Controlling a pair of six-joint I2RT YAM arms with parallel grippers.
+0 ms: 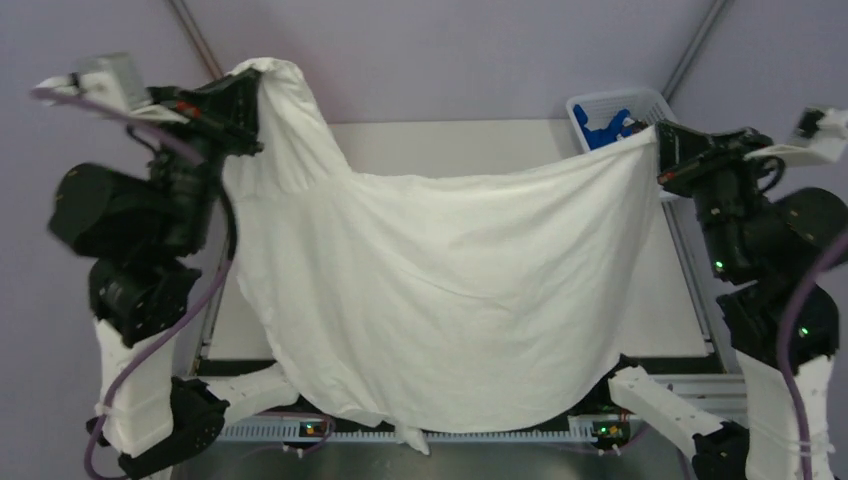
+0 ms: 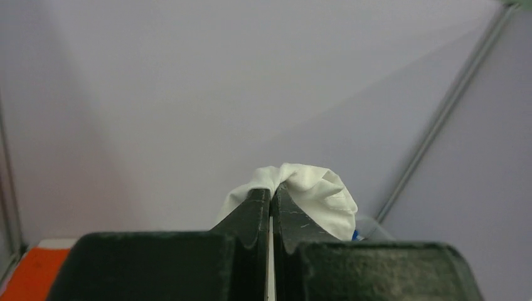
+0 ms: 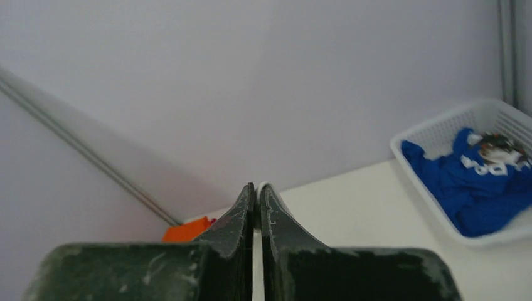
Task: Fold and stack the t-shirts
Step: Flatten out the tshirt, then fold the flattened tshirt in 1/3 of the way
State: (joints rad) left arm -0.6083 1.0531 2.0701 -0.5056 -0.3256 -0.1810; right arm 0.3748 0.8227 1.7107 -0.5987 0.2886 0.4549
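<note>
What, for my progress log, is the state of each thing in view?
white t-shirt, unfolded, lifted and hanging spread out
left end effector, shut on the white t-shirt
right end effector, shut on the white t-shirt
blue t-shirt, crumpled in the basket
basket, upright, holding the blue t-shirt
orange t-shirt, mostly hidden; fold cannot be told

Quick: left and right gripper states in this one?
Left gripper: closed, pinching the white t-shirt.
Right gripper: closed on the same shirt's opposite edge.
</note>
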